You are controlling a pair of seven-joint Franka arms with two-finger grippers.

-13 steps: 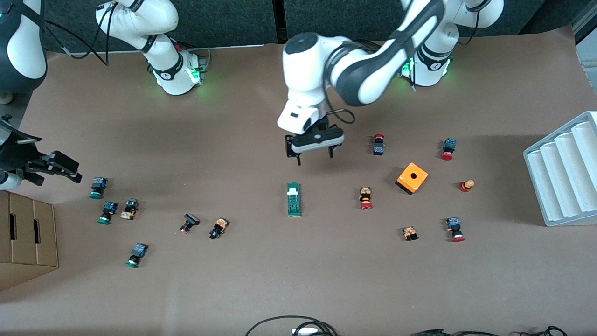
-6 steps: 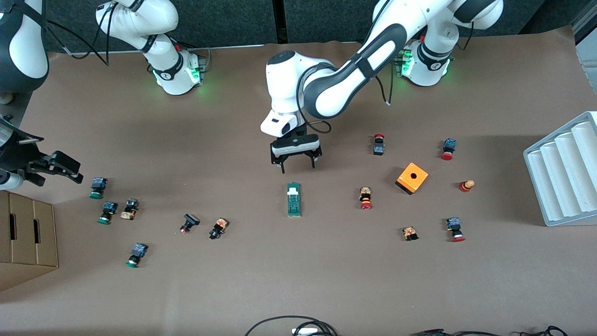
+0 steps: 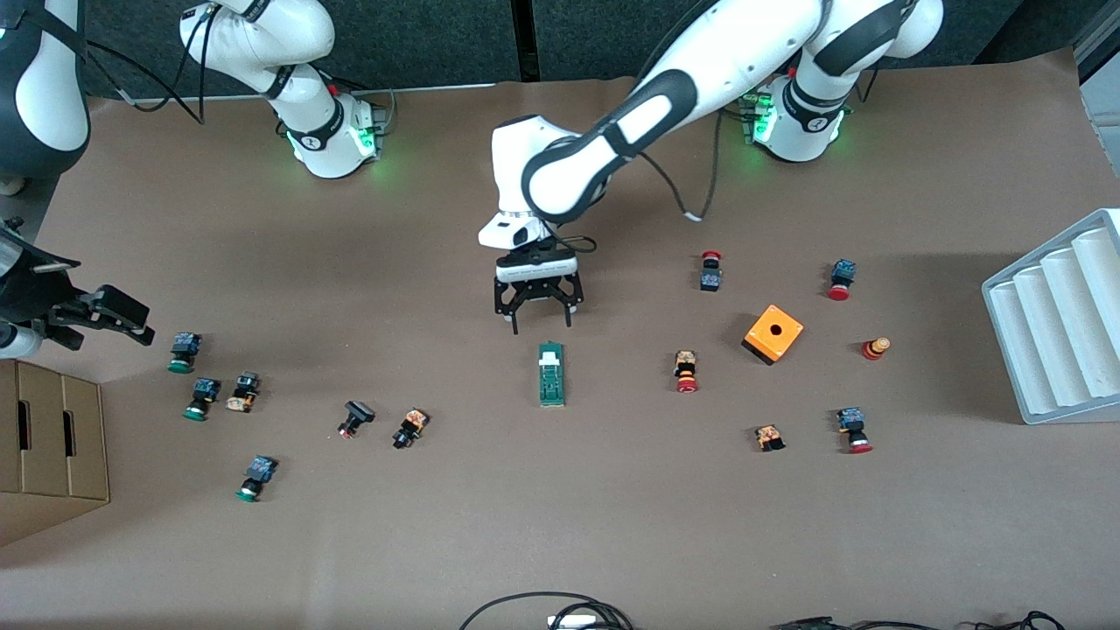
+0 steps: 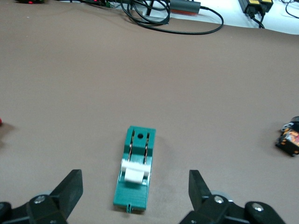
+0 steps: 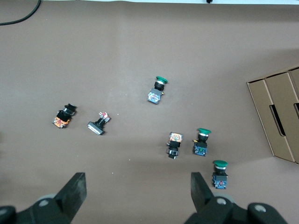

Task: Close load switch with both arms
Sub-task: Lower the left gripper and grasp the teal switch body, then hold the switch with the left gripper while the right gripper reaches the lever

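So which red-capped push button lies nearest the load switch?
The red-capped push button between the load switch and the orange box; the other red ones lie farther away.

I see an orange cube box (image 3: pixel 773 333) among scattered push buttons (image 3: pixel 686 371) on the brown tabletop (image 3: pixel 560 507), a white ridged tray (image 3: pixel 1059 319) at the left arm's end and a cardboard box (image 3: pixel 48 442) at the right arm's.

right arm (image 3: pixel 39 79) & cardboard box (image 3: pixel 48 437) cut off by pic edge.
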